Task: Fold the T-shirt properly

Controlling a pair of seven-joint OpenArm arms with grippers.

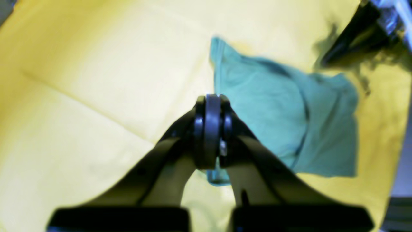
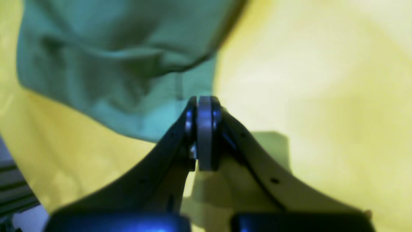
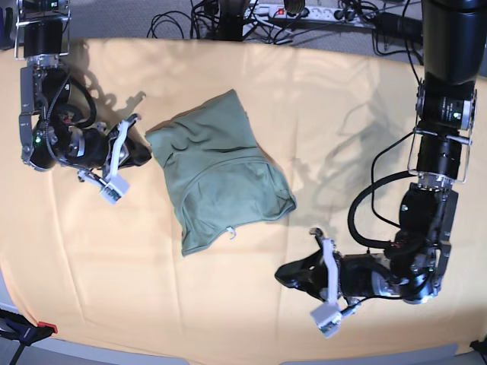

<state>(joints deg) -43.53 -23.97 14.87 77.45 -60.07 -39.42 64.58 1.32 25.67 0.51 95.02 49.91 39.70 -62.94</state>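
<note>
Orange-yellow cloth (image 3: pixel 251 99) spread over the whole bench, creased in long straight lines, edges reaching nearly out of the base view.

On it, left of centre in the base view, the T-shirt (image 3: pixel 217 171): sage green, partly folded into a rough, uneven bundle, narrower at the far end, wrinkled, with a rounded fold across the middle and a small white tag showing at the near edge. Lying flat on the cloth, free of both claws.

Left arm along the base view's right side, bent low over the near part of the cloth. Left claw (image 3: pixel 288 275) pressed together, holding nothing, just off the shirt's near right corner and apart from it; same closed tips (image 1: pixel 209 100) seen over the shirt's edge from the wrist.

Right arm at the far left. Right claw (image 3: pixel 139 156) likewise pressed together and empty, just beside the shirt's left edge; tips (image 2: pixel 204 101) above the cloth, touching nothing.

Cables and a power strip (image 3: pixel 304 11) beyond the far edge.
</note>
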